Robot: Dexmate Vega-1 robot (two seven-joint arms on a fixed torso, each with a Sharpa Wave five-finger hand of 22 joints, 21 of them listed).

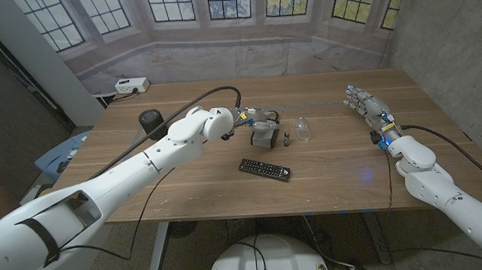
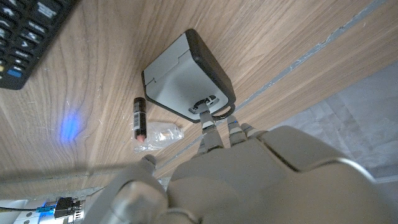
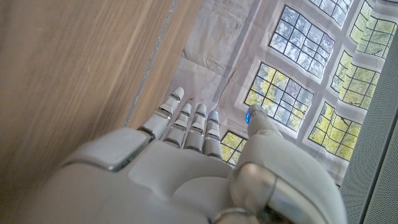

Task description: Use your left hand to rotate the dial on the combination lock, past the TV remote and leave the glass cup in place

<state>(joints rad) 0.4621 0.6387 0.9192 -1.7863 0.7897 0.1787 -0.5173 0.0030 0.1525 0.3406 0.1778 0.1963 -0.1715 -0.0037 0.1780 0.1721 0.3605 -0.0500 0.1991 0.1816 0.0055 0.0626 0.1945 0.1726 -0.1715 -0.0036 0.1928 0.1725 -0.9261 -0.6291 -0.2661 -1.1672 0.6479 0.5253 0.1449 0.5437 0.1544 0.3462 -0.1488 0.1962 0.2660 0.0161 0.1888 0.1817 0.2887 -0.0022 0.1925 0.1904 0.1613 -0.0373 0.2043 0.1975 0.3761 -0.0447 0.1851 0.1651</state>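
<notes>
Seen from the head: left hand (image 1: 241,118) reaching over the combination lock (image 1: 264,134) at the middle of the desk (image 1: 185,190), TV remote (image 1: 265,169) just nearer, glass cup (image 1: 303,129) to the right, seemingly empty. Seen from the left wrist: grey boxy lock (image 2: 186,74), black-edged, fingers (image 2: 208,127) touching its dial end, small dark tube (image 2: 140,116) beside. Far right, right hand (image 1: 368,109) open-fingered, holding nothing.

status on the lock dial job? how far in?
Done: left hand has reached beyond the TV remote to the combination lock. In hand: its fingertips touch the dial area; grip unclear. Left: the rotation itself, none can be confirmed. Glass cup stands untouched; right hand waits open.
</notes>
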